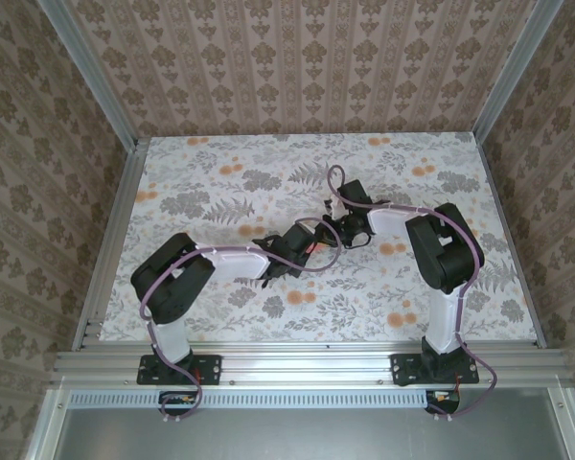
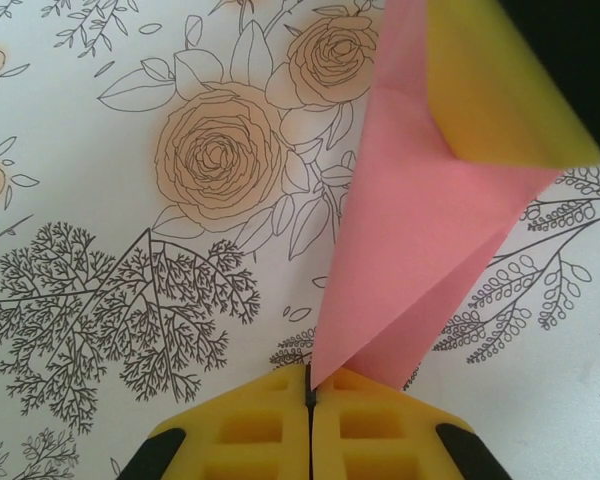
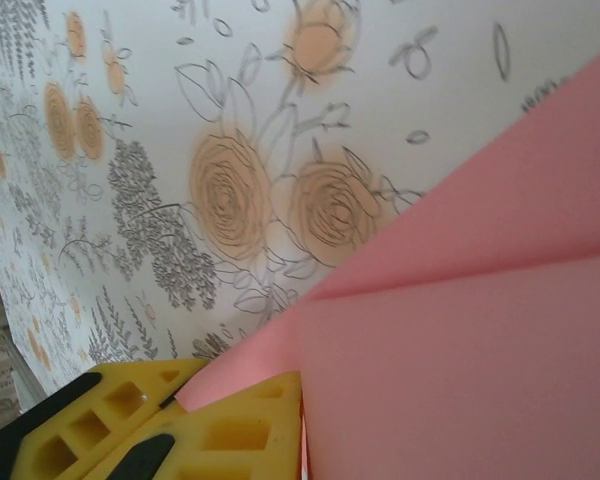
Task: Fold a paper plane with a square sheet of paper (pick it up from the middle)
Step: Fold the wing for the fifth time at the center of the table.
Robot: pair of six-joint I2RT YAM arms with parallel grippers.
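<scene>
Tabletop: white cloth printed with grey foliage and orange flowers [image 1: 220,182], boxed in by damask-papered walls [image 1: 297,67] and aluminium rails [image 1: 110,240]. Mid-table, well apart from every edge, the left gripper [image 2: 308,385] is pressed together on one tip of the thin pink-red folded paper sheet [image 2: 410,260]. The right gripper [image 3: 238,385] pinches its other end.

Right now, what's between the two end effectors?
The folded pink paper stretches between the left end effector and the right end effector, pinched by both; the left wrist view shows it.
</scene>
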